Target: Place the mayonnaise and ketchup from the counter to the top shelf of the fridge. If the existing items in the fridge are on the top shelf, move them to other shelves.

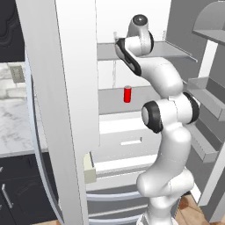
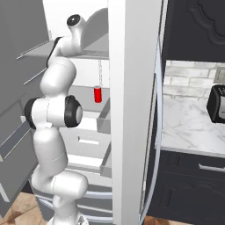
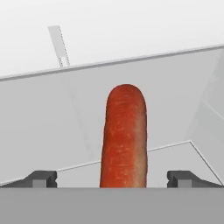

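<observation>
Now we hover, gripper (image 3: 112,177) spread wide, astride the orange-red oval item (image 3: 124,135) at twelve o'clock on the top shelf (image 1: 173,50); centre it before closing.

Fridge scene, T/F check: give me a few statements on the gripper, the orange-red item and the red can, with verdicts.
1. The gripper has its fingers spread wide apart. True.
2. The orange-red item lies midway between the fingertips in the hand view. True.
3. The red can stands on the top shelf. False: it stands on the lower shelf, above the white drawers.
4. The fridge door is closed. False: it is open, with the arm reaching inside.
</observation>
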### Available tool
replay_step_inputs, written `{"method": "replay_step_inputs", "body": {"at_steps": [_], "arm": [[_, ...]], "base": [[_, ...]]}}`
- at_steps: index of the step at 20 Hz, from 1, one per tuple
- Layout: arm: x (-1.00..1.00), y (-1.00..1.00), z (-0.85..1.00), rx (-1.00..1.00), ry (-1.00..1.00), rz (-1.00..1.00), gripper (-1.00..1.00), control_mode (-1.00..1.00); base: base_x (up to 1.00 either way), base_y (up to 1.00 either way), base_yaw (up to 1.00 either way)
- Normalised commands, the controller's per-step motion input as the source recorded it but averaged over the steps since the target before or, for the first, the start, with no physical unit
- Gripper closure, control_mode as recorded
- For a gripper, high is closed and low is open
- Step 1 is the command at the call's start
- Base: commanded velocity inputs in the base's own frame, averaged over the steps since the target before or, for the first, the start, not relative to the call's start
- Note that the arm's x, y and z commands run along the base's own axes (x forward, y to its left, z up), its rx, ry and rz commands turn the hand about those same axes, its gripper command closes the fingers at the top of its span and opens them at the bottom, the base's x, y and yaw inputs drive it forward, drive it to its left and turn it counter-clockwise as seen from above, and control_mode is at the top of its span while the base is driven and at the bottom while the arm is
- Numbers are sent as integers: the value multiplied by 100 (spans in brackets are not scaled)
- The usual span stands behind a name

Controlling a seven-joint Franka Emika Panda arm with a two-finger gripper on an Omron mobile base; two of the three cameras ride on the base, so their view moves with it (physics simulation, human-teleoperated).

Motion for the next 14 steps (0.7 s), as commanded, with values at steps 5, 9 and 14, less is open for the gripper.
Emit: {"method": "replay_step_inputs", "body": {"at_steps": [5,9,14], "arm": [[23,0,-27,-3,0,0,100,-100],[0,0,-34,-1,0,0,100,-100],[0,0,-5,0,-1,0,100,-100]], "base": [[0,0,0],[0,0,0],[0,0,0]]}}
